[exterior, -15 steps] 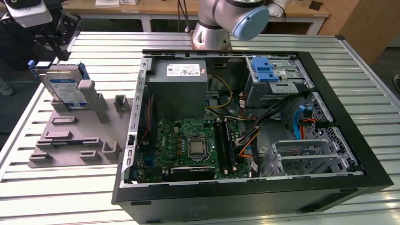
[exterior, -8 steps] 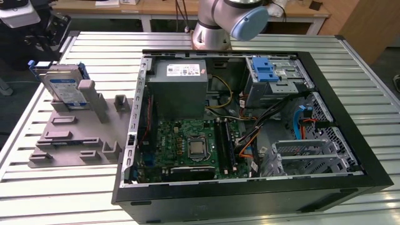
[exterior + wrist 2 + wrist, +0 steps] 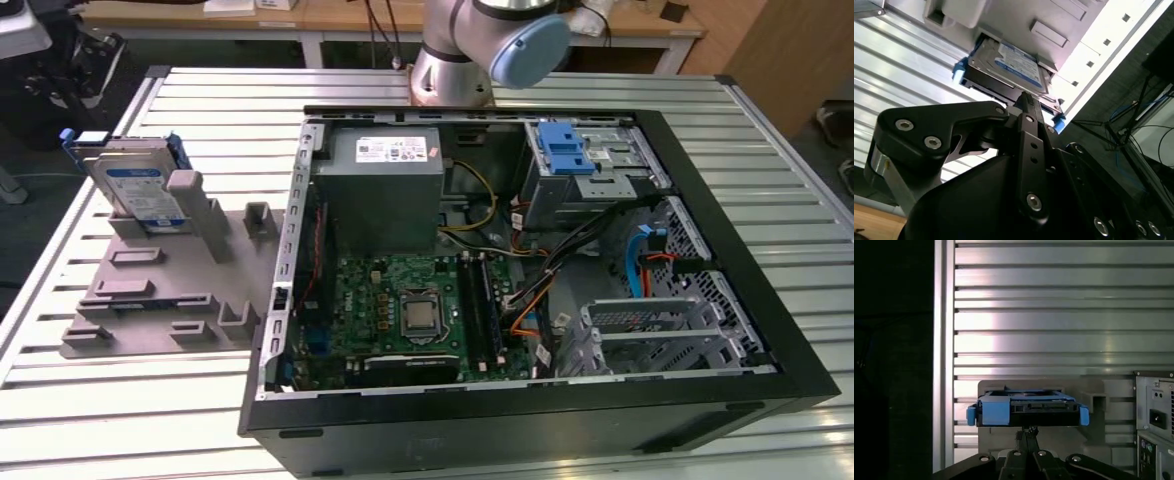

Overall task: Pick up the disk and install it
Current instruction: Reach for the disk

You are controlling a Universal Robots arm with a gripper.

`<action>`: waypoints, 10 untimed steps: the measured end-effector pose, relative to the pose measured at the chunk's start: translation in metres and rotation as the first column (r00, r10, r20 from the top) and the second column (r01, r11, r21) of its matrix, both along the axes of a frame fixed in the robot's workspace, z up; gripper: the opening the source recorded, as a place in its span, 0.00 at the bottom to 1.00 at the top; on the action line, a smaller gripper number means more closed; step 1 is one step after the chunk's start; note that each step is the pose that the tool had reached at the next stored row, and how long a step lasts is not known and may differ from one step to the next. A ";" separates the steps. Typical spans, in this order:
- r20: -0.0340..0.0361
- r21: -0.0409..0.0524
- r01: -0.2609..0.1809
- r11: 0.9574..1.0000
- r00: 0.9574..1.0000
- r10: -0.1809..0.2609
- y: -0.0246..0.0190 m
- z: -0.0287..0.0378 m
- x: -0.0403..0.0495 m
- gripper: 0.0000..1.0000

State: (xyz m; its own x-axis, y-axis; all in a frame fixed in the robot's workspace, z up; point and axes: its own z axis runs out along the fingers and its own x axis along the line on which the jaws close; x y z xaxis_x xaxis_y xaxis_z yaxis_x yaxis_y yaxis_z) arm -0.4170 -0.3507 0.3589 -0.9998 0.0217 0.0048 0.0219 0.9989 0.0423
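In the exterior view I see the flat silver hard disk with its white-and-blue label and blue plastic frame [image 3: 134, 188] standing on edge in a grey plastic fixture [image 3: 147, 290]. It is near the ribbed aluminium bench's [image 3: 120, 420] far corner on the exterior view's left, beside the open black computer case [image 3: 534, 425]. In both wrist views I get the black claw [image 3: 1029, 431], its fingers drawn together on nothing, tip just at the disk's blue-framed edge; I cannot tell if it touches. Wooden desks [image 3: 267, 15] stand beyond the bench.
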 end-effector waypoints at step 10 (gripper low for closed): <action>0.000 0.000 0.000 1.000 1.000 0.000 0.0035 -0.0016 -0.0130 0.11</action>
